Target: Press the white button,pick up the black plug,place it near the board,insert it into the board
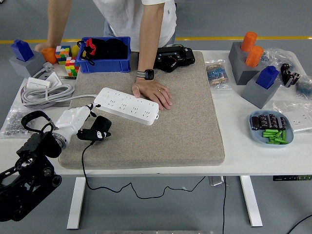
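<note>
The left robot hand [84, 124] pinches the small, rigid black plastic plug [100, 129] by its body at seven o'clock of the white power strip board [126, 105]; its trailing cord will likely tug.

No readable text, labels, brands or numbers anywhere. White power strip [126, 106] shows only socket holes, no legible print. Black plug [99, 128] has no visible marking. Smartwatch [148, 74] on the person's wrist has a dark screen, nothing legible. Blue bin [104, 55], orange and blue blocks, small packets on the right: any print too small or blurred to make out.
</note>
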Controlling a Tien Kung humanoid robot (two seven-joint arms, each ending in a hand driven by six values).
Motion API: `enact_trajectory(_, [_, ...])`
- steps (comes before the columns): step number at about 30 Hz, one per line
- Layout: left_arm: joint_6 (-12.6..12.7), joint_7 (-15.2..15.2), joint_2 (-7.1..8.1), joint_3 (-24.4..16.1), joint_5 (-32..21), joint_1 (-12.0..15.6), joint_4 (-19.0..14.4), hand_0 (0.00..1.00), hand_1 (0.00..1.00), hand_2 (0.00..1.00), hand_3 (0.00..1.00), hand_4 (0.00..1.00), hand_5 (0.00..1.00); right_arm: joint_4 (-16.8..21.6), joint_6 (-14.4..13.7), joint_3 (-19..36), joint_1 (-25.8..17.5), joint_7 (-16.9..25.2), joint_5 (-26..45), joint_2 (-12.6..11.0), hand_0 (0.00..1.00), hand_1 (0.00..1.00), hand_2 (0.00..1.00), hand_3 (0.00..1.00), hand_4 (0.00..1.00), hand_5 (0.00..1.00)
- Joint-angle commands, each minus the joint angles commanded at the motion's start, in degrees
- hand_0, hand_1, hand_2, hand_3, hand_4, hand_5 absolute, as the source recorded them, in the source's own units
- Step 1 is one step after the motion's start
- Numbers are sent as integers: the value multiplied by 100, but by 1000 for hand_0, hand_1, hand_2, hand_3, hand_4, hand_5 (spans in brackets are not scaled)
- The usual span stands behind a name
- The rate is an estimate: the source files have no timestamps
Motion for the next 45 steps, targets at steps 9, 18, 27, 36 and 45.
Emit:
enact_trajectory(9, [-9, 130, -11, 90, 16, 42, 37, 672, 708, 638, 866, 998, 376, 5, -3, 6, -12, 3, -1, 1, 707, 632, 641, 624, 651, 368])
enact_trajectory(18, [133, 68, -10, 125, 67, 25, 14, 495, 621, 576, 812, 924, 154, 4, -4, 19, -5, 4, -3, 5, 706, 631, 641, 621, 652, 369])
enact_trajectory(27, [213, -6, -34, 205, 10, 18, 45, 431, 587, 543, 786, 891, 97, 3, -2, 13, -10, 6, -3, 16, 706, 631, 641, 622, 651, 368])
enact_trajectory(36, [350, -99, -65, 211, -21, 6, 60, 382, 557, 522, 782, 879, 81, 2, -6, 1, -13, 9, -2, 9, 706, 630, 641, 622, 651, 368])
enact_trajectory(45, [454, -182, -94, 236, -150, -24, 137, 353, 529, 505, 773, 874, 77, 2, -9, 13, -8, 12, 6, 18, 706, 631, 641, 623, 651, 368])
